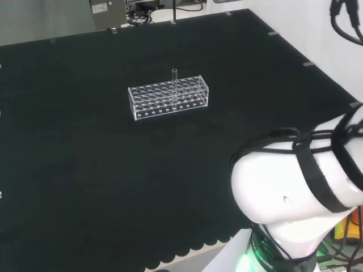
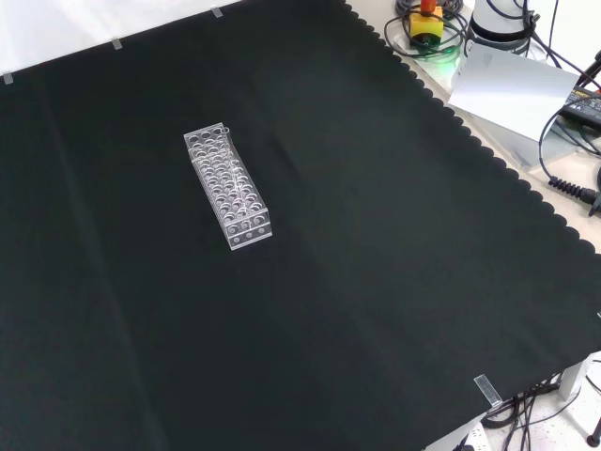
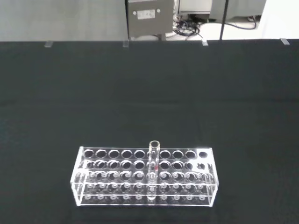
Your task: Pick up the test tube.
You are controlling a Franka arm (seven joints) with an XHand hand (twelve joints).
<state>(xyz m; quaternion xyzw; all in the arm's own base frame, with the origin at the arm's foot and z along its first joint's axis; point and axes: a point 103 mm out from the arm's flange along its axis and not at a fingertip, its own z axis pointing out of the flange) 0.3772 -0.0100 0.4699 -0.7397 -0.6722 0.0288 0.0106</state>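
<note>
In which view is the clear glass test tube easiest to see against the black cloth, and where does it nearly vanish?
Wrist view: the clear glass test tube stands out, upright in the clear plastic rack. Head view: its top shows faintly above the rack. Front view: the tube blends into the rack on the black cloth.

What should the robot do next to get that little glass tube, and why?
Probably bring the hand forward toward the test tube. It stands upright in the clear rack, its top sticking up above the holes, and nothing is touching it yet. The black cloth around the rack is bare, so the way in looks open.
</note>
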